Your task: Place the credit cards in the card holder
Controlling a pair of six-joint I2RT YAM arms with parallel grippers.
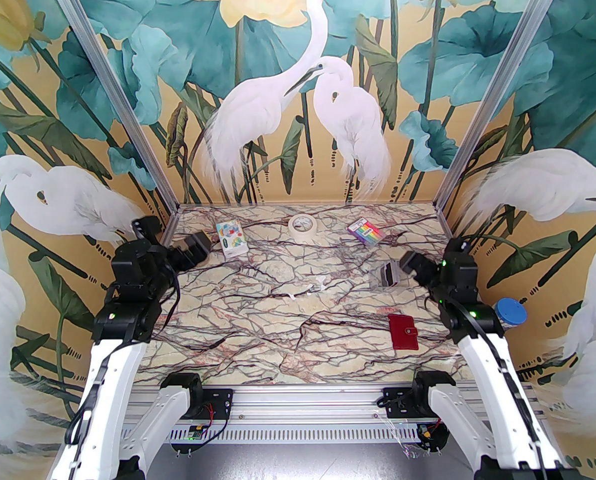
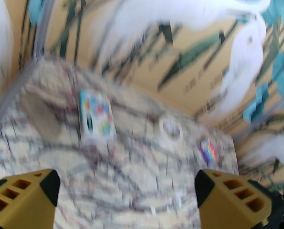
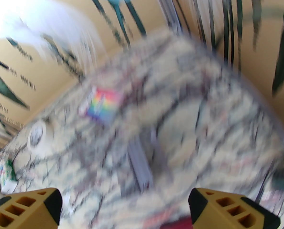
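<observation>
The credit cards (image 1: 389,274) are a pale grey-blue stack with a dark stripe, sitting in a clear plastic box at the table's right. The right wrist view shows the cards (image 3: 139,161) as a blurred grey-blue strip ahead of the fingers. The card holder (image 1: 403,331), dark red and folded shut, lies flat nearer the front right; a red bit of the card holder (image 3: 177,223) shows at the bottom edge. My right gripper (image 1: 410,263) (image 3: 125,206) hovers just right of the clear box, open and empty. My left gripper (image 1: 192,253) (image 2: 127,189) is open and empty at the far left.
A white box with coloured print (image 1: 230,239) (image 2: 97,118), a tape roll (image 1: 303,226) (image 2: 171,129) and a rainbow-striped packet (image 1: 364,232) (image 3: 101,104) lie along the back. A blue-lidded jar (image 1: 510,313) stands off the table's right edge. Small white scraps (image 1: 308,288) lie mid-table.
</observation>
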